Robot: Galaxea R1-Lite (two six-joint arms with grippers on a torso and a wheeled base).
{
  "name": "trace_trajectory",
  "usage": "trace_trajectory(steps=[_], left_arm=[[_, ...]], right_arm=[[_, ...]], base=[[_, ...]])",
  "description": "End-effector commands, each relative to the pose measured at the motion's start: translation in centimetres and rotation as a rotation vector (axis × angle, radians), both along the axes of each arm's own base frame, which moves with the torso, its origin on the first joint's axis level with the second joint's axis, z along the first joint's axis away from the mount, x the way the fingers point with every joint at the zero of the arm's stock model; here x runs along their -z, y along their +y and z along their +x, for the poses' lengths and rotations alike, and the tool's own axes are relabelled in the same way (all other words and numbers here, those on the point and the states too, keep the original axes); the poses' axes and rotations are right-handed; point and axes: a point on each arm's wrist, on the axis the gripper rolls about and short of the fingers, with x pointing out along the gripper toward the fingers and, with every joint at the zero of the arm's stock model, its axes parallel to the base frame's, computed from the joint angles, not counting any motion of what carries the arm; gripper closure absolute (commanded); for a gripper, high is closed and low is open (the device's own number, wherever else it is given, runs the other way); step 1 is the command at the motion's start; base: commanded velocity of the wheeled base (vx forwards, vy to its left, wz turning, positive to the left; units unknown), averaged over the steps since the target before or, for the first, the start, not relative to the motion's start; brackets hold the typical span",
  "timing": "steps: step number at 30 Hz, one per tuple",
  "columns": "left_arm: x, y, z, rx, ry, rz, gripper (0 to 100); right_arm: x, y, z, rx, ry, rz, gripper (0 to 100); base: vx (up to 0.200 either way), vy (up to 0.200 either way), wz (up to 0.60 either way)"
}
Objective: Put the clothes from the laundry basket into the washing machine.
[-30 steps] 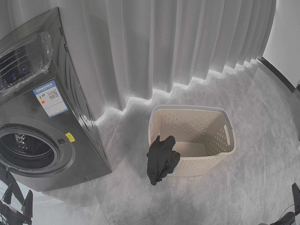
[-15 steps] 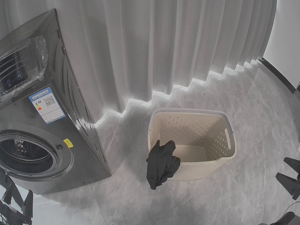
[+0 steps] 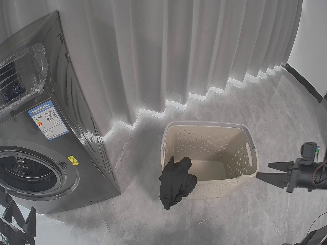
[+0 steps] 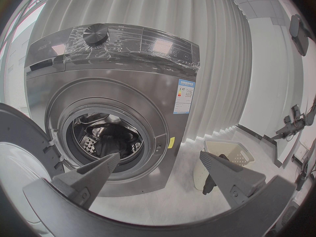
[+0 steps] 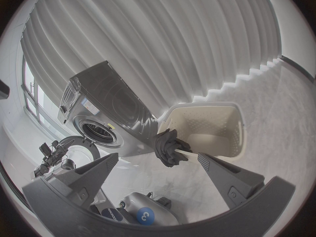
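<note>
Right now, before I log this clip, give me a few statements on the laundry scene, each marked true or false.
1. A dark garment hangs over the laundry basket rim. True.
2. The washing machine door is shut. False: it stands swung open.
3. The right pincer grips the garment. False: it is open and empty, beside the basket.
4. Dark clothes lie inside the drum. True.

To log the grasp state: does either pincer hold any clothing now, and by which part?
Nothing is held. The left pincer and the right pincer are open and empty; the dark garment hangs over the rim of the laundry basket.
</note>
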Motion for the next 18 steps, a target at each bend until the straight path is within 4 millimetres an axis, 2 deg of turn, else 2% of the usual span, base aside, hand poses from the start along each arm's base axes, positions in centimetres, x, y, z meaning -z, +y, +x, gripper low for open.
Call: trace_trajectory(steps=[1,5,12,18], left_arm=[[0.5,0.0,0.1,-0.001,0.018,0.001,0],[0.5,0.0,0.1,-0.001,0.018,0.001,0],[0.5,0.0,0.1,-0.001,0.018,-0.001,0],[0.5,0.0,0.1,-0.001,0.018,-0.001,0]], right_arm=[[3.0,4.1,5.8,-0.097,0.135,-0.002,0],[3.9,5.0,7.5,-0.099,0.143,0.0,0],[7.4,6.5,11.2,-0.034,0.145,-0.001,0],[8.8,8.3,12.7,-0.026,0.168,0.071,0]], base=[[0.0,0.0,0.0],[0.0,0.0,0.0],[0.0,0.0,0.0],[0.0,0.0,0.0]])
